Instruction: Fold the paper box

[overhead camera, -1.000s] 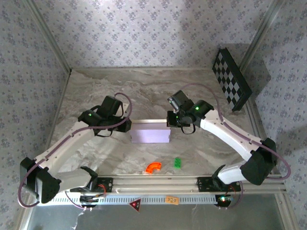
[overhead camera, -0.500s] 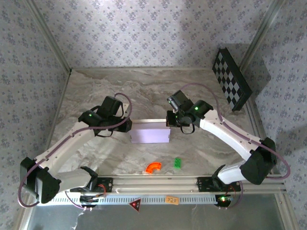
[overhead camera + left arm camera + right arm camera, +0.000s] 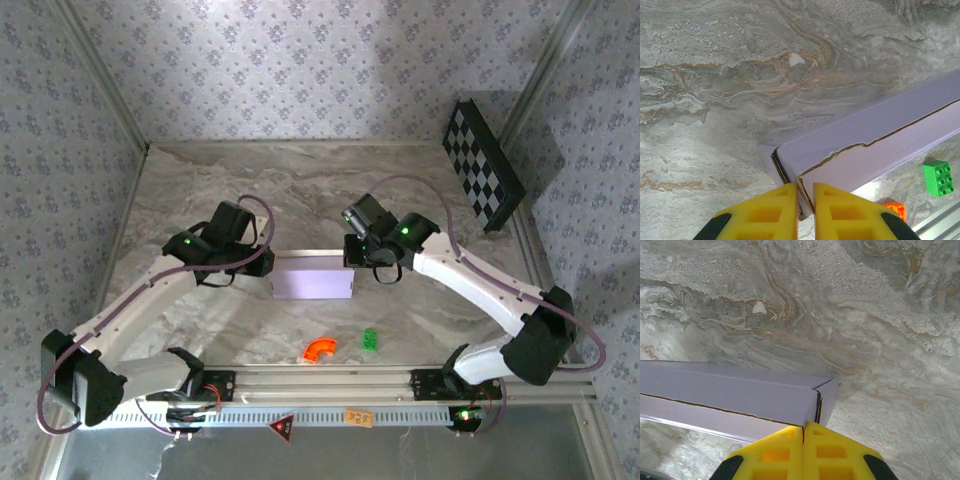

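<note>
Left gripper [image 3: 805, 192] is part open at the paper box [image 3: 875, 145]: its yellow fingers [image 3: 770, 212] stand only a narrow slit apart, and the torn-looking cardboard edge at the box's left end runs down into that slit. Right gripper [image 3: 804, 432] has its yellow fingers [image 3: 840, 452] pressed together with no gap, right at the lower corner of the box's right end [image 3: 730, 395]; whether any cardboard sits between them cannot be told.

From the top camera, the pale lilac box [image 3: 313, 277] shows as a rectangle over the marble-patterned table [image 3: 300, 190], roughly in the middle, long side across. The left gripper [image 3: 265, 262] is at its left end and the right gripper [image 3: 352, 262] at its right end. At both ends the wrist cameras show a dark slit where an end flap meets the body.

Nearer the arm bases, well apart from the box, lie a green toy brick [image 3: 370, 341] and an orange curved piece [image 3: 320, 349]. A black-and-white checkered board [image 3: 483, 178] leans in the far right corner.
</note>
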### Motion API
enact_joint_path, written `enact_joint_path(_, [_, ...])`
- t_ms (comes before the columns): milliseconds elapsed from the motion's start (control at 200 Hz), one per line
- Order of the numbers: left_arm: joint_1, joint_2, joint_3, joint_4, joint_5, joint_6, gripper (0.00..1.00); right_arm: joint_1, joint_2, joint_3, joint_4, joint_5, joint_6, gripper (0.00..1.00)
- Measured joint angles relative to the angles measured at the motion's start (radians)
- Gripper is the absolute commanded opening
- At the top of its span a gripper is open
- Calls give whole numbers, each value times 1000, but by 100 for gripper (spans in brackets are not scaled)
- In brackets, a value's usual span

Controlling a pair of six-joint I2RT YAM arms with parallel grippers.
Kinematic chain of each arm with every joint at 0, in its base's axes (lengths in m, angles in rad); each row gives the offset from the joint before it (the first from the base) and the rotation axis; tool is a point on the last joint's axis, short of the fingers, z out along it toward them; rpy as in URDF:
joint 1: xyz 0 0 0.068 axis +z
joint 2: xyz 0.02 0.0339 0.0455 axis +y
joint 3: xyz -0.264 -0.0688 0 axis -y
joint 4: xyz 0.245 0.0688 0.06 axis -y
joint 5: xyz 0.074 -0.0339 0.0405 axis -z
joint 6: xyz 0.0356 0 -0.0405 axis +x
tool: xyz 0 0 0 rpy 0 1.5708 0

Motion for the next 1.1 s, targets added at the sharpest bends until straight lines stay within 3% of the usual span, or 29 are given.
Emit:
enact_joint_path(795, [-20, -64, -64, -11, -60, 1, 17, 63, -3, -43, 58, 71, 2, 0])
enact_joint_path(1099, [-27, -83, -66, -30, -84, -2, 40, 69, -5, -58, 84, 70, 2, 0])
